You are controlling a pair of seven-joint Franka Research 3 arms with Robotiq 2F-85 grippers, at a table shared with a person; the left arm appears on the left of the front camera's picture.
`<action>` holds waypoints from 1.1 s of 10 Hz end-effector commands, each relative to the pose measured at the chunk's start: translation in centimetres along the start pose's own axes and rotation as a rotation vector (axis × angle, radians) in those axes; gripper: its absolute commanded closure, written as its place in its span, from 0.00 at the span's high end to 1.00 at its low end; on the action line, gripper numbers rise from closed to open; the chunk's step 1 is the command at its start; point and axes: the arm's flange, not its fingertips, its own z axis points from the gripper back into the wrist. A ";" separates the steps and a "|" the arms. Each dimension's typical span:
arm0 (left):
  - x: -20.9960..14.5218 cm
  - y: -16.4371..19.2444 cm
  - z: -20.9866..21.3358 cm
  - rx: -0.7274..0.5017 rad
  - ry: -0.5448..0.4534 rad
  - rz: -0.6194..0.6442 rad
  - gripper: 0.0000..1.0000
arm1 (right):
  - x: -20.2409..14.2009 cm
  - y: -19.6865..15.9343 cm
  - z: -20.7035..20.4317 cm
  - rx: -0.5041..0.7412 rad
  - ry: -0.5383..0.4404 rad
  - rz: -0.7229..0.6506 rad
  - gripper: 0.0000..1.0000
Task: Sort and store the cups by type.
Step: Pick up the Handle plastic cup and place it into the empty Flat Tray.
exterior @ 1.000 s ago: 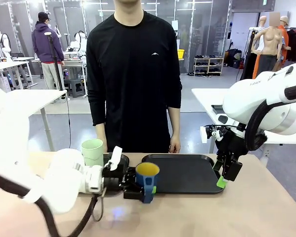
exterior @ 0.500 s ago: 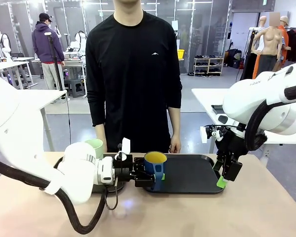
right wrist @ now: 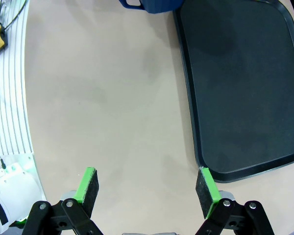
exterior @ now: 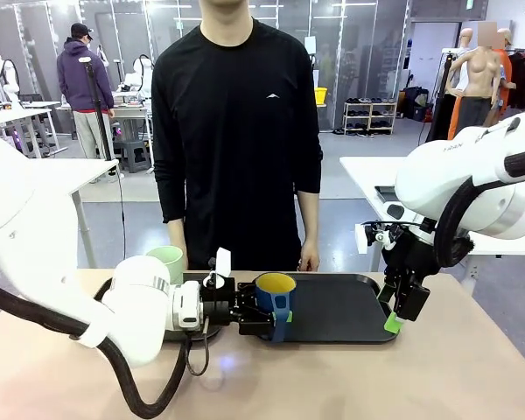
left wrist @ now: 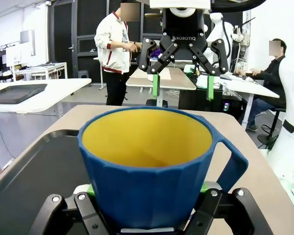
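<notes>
Mint-green tumbler [exterior: 167, 260] stands at the table's left, behind the left arm, partly hidden by it. Just right of it the left gripper [exterior: 261, 316] has its jaws clamped on the lower body of the dark blue mug [exterior: 274, 297], which sits upright with its yellow inside showing at the left edge of the black tray [exterior: 332, 308]. Farther right, the right gripper [exterior: 392, 325] hangs by the tray's near right corner with its jaws spread wide, holding and touching nothing.
</notes>
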 end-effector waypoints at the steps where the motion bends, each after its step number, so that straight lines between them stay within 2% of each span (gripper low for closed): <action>1: -0.3 1.4 -2.7 0.058 -0.064 -0.026 0.72 | -0.2 0.2 0.0 -0.010 -0.005 -0.004 1.00; 7: -0.7 6.2 -9.0 0.246 -0.024 -0.015 0.72 | -0.2 0.2 0.0 -0.010 -0.005 -0.004 1.00; 11: -2.3 6.5 -8.9 0.245 0.003 0.001 0.72 | -0.2 0.2 0.0 -0.010 -0.005 -0.004 1.00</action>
